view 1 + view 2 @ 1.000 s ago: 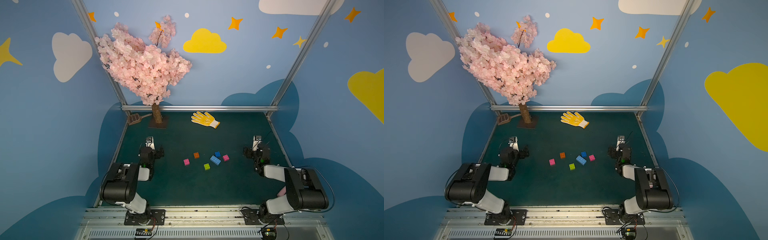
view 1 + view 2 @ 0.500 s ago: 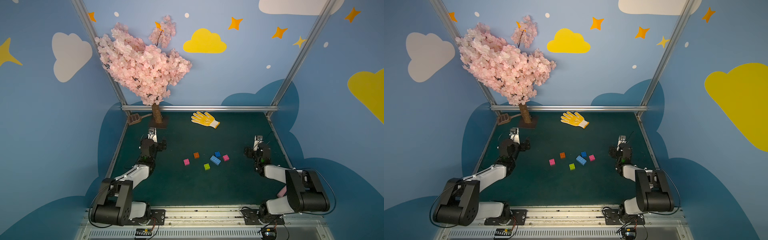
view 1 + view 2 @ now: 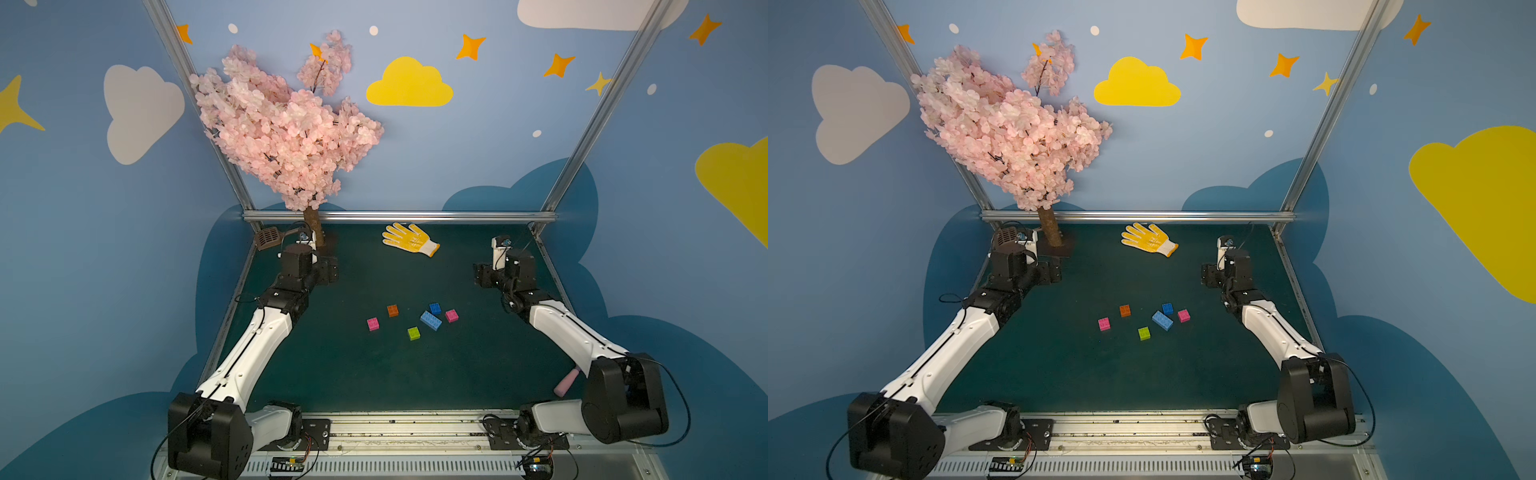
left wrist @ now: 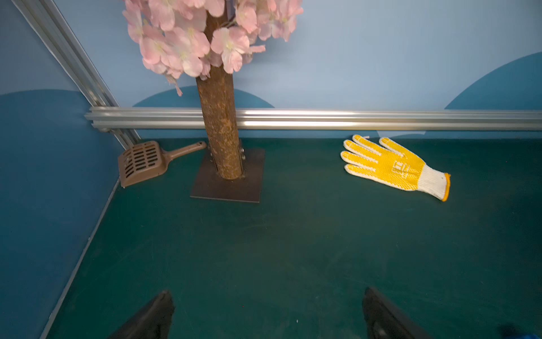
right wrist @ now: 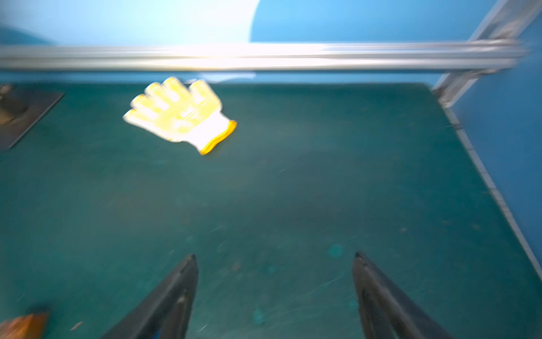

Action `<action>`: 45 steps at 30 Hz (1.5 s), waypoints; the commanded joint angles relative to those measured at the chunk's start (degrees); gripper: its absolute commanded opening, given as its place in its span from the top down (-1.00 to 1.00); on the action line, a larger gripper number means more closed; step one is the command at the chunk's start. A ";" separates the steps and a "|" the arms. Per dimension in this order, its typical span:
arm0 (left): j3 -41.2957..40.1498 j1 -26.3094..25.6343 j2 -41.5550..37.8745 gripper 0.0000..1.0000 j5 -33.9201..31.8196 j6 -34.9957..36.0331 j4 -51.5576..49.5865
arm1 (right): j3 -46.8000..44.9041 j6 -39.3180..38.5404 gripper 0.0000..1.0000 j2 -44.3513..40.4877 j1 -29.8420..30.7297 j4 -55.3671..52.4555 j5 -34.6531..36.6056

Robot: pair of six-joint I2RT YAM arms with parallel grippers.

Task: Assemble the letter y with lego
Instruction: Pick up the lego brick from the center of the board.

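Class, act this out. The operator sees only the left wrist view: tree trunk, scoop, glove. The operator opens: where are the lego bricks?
Observer: Six loose bricks lie scattered on the green mat, nearer the robot's base than the glove.
Operator: Which one lies farthest toward the robot's right?
Observer: A pink brick, beside the blue one.
Operator: Is the right gripper carrying anything?
Observer: No; its jaws stand open, empty.
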 commanded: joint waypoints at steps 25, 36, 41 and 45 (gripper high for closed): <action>-3.47 9.78 2.98 -1.00 43.64 -19.96 -3.08 | 40.88 12.69 0.09 35.49 14.77 -49.67 -13.95; -5.07 10.60 2.61 -0.99 43.96 -21.36 -1.60 | 40.88 13.41 0.01 38.81 15.41 -52.07 -10.48; -5.04 10.49 1.10 -0.92 37.83 -21.18 -3.47 | 41.31 12.66 0.00 40.26 15.94 -53.24 -7.92; -5.04 10.33 0.27 -0.91 35.58 -20.94 -4.10 | 41.67 12.38 0.00 40.92 16.15 -54.20 -5.87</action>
